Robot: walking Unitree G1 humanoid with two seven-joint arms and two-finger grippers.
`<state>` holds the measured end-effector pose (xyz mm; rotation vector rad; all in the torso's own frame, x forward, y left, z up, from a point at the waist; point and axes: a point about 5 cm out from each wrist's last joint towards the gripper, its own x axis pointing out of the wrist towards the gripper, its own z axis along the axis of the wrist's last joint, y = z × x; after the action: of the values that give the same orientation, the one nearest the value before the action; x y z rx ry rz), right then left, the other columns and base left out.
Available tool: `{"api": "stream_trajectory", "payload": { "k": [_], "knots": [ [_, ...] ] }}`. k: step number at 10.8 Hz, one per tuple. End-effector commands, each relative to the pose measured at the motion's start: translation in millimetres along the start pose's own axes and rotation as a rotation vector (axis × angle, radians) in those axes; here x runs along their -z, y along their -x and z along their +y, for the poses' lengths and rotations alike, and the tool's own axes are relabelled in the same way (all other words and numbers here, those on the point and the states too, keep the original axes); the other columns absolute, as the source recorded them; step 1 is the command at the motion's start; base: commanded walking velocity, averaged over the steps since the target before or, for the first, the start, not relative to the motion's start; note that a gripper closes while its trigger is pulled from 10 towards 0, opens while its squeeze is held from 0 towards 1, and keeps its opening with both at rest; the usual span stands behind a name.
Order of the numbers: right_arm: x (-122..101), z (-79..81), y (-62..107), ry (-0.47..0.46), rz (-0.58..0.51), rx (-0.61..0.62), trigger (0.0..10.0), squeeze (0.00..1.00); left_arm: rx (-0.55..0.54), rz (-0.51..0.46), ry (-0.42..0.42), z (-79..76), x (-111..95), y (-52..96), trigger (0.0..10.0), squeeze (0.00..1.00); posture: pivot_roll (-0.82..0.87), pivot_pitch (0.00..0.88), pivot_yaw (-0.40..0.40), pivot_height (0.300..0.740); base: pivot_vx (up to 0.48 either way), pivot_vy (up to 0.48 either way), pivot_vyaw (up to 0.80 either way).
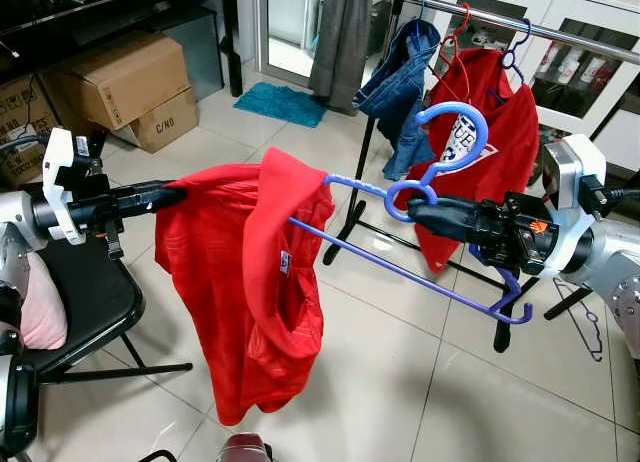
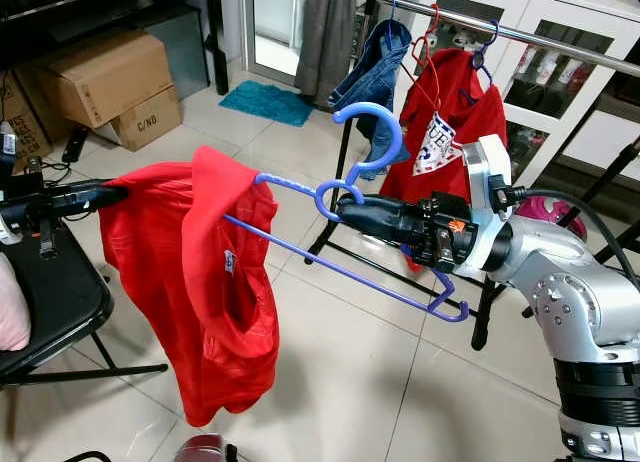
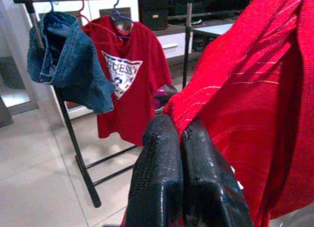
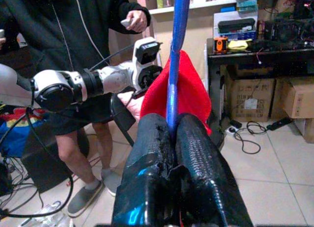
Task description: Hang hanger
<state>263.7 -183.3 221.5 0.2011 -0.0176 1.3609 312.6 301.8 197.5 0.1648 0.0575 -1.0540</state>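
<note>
So the right claw (image 1: 415,210) is pinching the blue plastic hanger (image 1: 420,237) right at its neck, fingers pressed together on the stem just under the hook, as the right wrist view is showing too. The hanger is hanging in mid-air above the tiled floor (image 1: 400,382), with its long bar running from the right claw out toward the robot's left, and a red knit garment (image 1: 250,282) is draping off that far end only. The left claw (image 1: 170,194) is squeezed shut on the garment's outer edge, holding it out sideways.

The bit that matters: the silver clothes rail (image 1: 520,24) is sitting ahead of and above the right claw, off toward the robot's right, and the hook is already pointing up toward it. So the right arm is the nearer one for the job, I'd guess. A red printed t-shirt (image 1: 490,122) and a denim piece (image 1: 405,82) are already taking up part of that rail, so it's probably needing an open spot.
</note>
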Motion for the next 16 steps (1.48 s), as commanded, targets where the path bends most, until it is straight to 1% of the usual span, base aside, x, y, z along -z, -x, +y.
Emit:
{"api": "stream_trajectory", "payload": {
  "k": [1, 5, 6, 7, 8, 9, 10, 11, 12, 13, 14, 15, 16],
  "knots": [
    [-10.6, -0.5, 4.5, 0.033, -0.033, 0.000, 0.0, 0.00, -0.047, 0.015, -0.001, 2.2, 0.2, 10.1, 0.0, 0.00, 0.07, 0.000, -0.052, 0.740, 0.000, 0.000, 0.00],
    [-10.2, -0.3, 2.4, 0.033, -0.036, -0.003, 0.0, 0.00, -0.068, 0.012, -0.004, 2.0, 1.9, 11.8, 0.0, 0.00, 0.07, 0.000, -0.051, 0.740, 0.000, 0.000, 0.00],
    [-10.3, -0.4, 2.0, 0.032, -0.037, -0.003, 0.0, 0.00, -0.072, 0.026, -0.019, 1.3, 4.2, 7.0, 1.3, 0.00, 0.07, 0.000, -0.050, 0.740, 0.000, 0.000, 0.00],
    [-10.4, -0.4, 1.7, 0.032, -0.038, -0.003, 0.0, 0.00, -0.044, 0.022, 0.007, -0.2, 5.5, 4.3, 7.1, 0.00, 0.07, 0.000, -0.050, 0.740, 0.000, 0.000, 0.00],
    [-10.4, -0.5, 1.2, 0.033, -0.038, -0.003, 0.0, 0.00, -0.041, 0.019, 0.001, -0.5, 5.4, 1.4, 10.0, 0.00, 0.07, 0.000, -0.048, 0.740, 0.000, 0.000, 0.00],
    [-10.0, -0.9, -0.6, 0.034, -0.038, -0.001, 0.0, 0.00, -0.045, 0.004, -0.028, 1.5, -0.9, -3.4, 10.0, 1.00, 0.07, 0.000, -0.047, 0.740, 0.000, 0.000, 0.00],
    [-9.0, -1.4, -0.6, 0.033, -0.034, 0.007, 0.0, 0.00, -0.047, -0.001, -0.044, 3.7, -7.0, -2.1, 10.0, 1.00, 0.07, 0.000, -0.047, 0.740, 0.000, 0.000, 0.00],
    [-6.3, -4.2, 0.3, 0.032, -0.017, 0.034, 0.0, 0.00, -0.058, -0.013, -0.076, 7.8, -18.6, 0.9, 10.0, 1.00, 0.07, 0.000, -0.047, 0.740, 0.000, 0.000, 0.00],
    [-5.8, -6.9, 0.2, 0.036, -0.007, 0.056, 0.0, 0.00, -0.060, -0.048, -0.098, 11.0, -30.4, -0.5, 10.0, 1.00, 0.07, 0.000, -0.047, 0.740, 0.000, 0.000, 0.00],
    [-5.7, -7.2, 0.1, 0.036, -0.007, 0.059, 0.0, 0.00, -0.058, -0.062, -0.105, 11.6, -34.0, -2.1, 10.0, 1.00, 0.07, 0.000, -0.048, 0.740, 0.000, 0.000, 0.00],
    [-4.5, -11.6, -3.4, 0.056, 0.016, 0.104, 0.0, 0.00, -0.010, -0.138, -0.116, 11.4, -49.9, -15.4, 10.0, 1.00, 0.07, 0.000, -0.050, 0.740, 0.000, 0.000, 0.00],
    [0.0, -17.3, -9.4, 0.077, 0.044, 0.162, 0.0, 0.00, 0.097, -0.203, -0.110, 5.4, -64.6, -39.4, 10.0, 1.00, 0.07, 0.000, -0.052, 0.740, 0.000, 0.000, 0.00],
    [1.2, -18.1, -10.7, 0.081, 0.050, 0.170, 0.0, 0.00, 0.129, -0.212, -0.108, 3.3, -67.3, -45.7, 10.0, 1.00, 0.07, 0.000, -0.052, 0.740, 0.000, 0.000, 0.00]
  ]
}}
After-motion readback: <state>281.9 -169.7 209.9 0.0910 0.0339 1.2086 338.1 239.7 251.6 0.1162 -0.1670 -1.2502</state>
